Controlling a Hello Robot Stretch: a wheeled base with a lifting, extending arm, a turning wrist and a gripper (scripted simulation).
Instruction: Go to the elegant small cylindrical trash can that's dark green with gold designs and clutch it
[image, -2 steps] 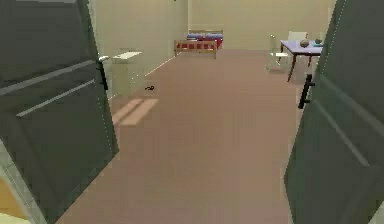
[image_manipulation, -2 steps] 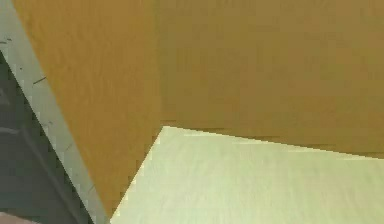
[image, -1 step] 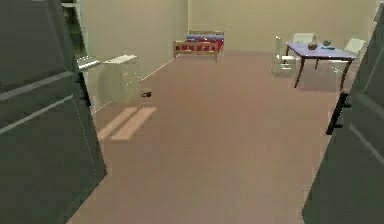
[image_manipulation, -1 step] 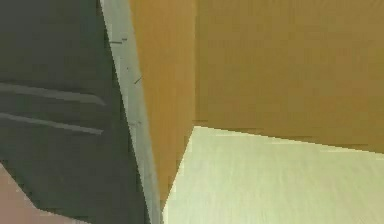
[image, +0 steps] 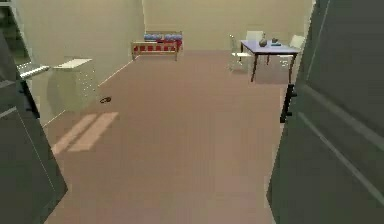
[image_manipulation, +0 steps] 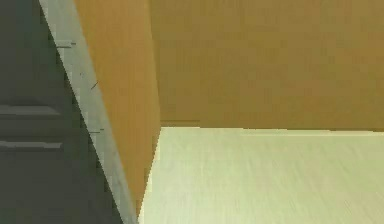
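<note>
Robot at a doorway, facing a room. The forward view is flanked by a dark door leaf (image: 335, 140) with its handle (image: 289, 101) on the right and a dark door edge (image: 18, 150) on the left. Beyond lie a white dresser (image: 75, 82), a small dark object (image: 105, 100) on the floor (image: 180, 150), a bed (image: 157, 46) at the far wall, and a dark-legged table (image: 268, 50) with a pale blue top and white chairs (image: 238, 52). The arm side view gives a dark door (image_manipulation: 40, 130), an orange wall (image_manipulation: 260, 60) and pale floor.

The claw's state cannot be told, so places relative to it cannot be given. Where the trash can stands cannot be told either.

Likely hazards are the base clipping the door leaf or handle in the narrow opening, and the small dark object being mistaken for the can.
</note>
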